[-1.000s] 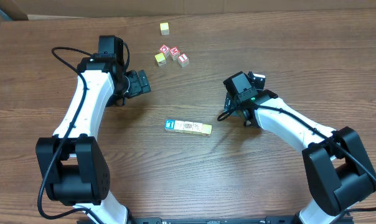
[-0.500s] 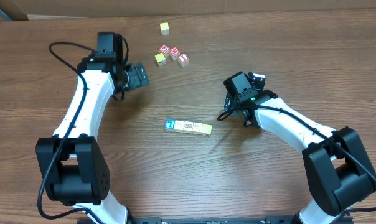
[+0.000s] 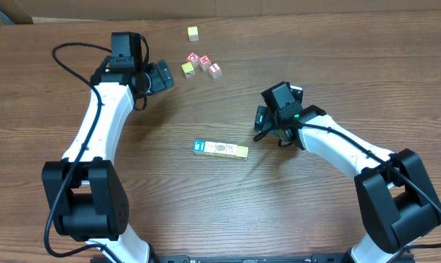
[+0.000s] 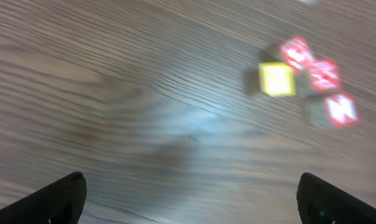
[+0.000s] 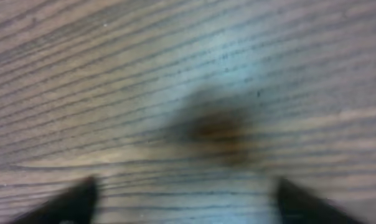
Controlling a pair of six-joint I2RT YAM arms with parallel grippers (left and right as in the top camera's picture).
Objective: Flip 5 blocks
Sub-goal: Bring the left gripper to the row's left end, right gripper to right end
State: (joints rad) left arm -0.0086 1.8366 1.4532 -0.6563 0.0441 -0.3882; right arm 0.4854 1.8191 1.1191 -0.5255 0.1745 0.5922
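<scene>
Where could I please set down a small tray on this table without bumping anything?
The widest bare stretch of table lies at the far right, beyond the right gripper. Another patch sits between the left gripper and the row of blocks. It is crowded at the far edge, around the red-and-white cubes and the lone yellow cube.

Brown wood-grain table [image 3: 206, 212]: matt, streaked grain. Row of small pale wooden blocks [image 3: 220, 149]: smooth, matt. White arm shells [image 3: 96, 124]: plastic, sl. gloss.

A brown wood-grain table [image 3: 206, 212] fills the view under soft, even light. A paler tan strip [image 3: 279, 6], cardboard-like, runs along its far edge.
</scene>
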